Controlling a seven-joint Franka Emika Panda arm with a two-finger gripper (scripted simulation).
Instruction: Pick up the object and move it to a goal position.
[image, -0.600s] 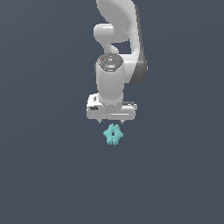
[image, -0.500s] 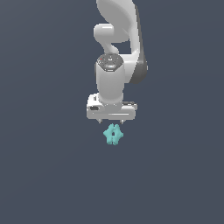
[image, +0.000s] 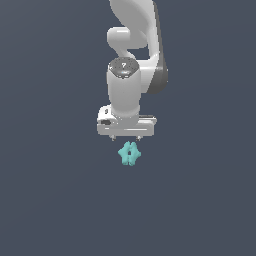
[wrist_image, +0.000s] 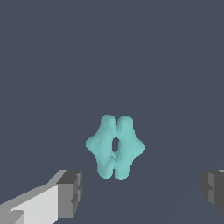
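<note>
While the claw (wrist_image: 142, 192) hangs with its two fingers (wrist_image: 70, 192) spread wide and nothing between them, the arm has shifted slightly from a moment ago. Just past the fingertips, near the middle of the gap and touching neither finger, the little teal flower-shaped object (image: 130, 154) lies on the dark floor (image: 50, 200).

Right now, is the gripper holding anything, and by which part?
Nothing is held. The gripper is open, its fingers wide apart, and the teal piece lies between them, untouched.
</note>
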